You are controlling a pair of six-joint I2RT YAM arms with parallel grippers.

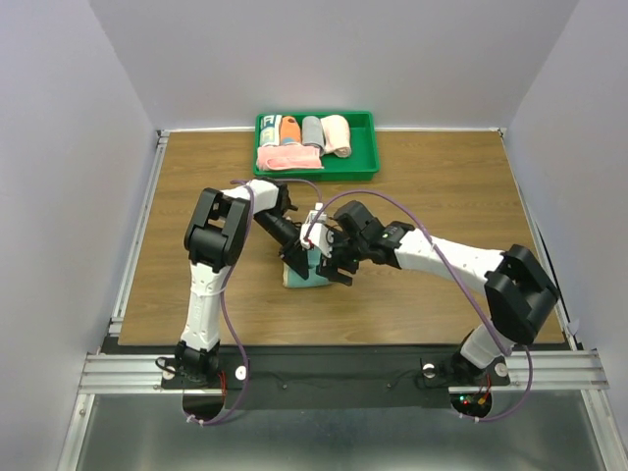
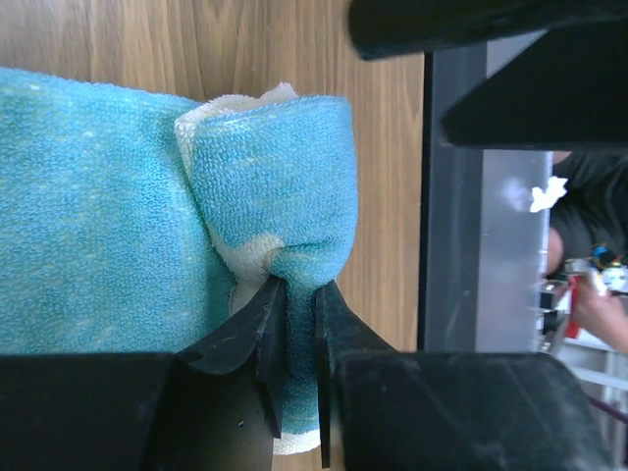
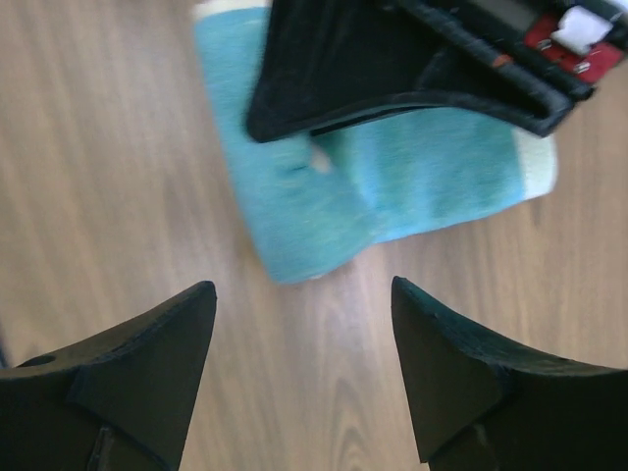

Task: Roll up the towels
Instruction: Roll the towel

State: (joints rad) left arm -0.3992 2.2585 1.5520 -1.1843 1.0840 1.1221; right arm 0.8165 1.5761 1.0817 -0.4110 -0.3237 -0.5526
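Rolling step in hand: teal towel (image 1: pixel 297 276) (worktop, left of centre) is pinched at its curled end by left gripper (image 2: pixel 299 294). Right gripper (image 3: pixel 304 324) is held released above. Next, further turning of the roll is probably needed.

Bright, even light; teal towel (image 3: pixel 294 235) blurred in the right wrist view.

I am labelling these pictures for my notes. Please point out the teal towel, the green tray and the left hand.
teal towel (image 2: pixel 98 216), left wrist view, on its flat part.
green tray (image 1: pixel 362 147), top view, on its bare floor at the right.
left hand (image 2: pixel 299 287), left wrist view, midway between its fingertips.
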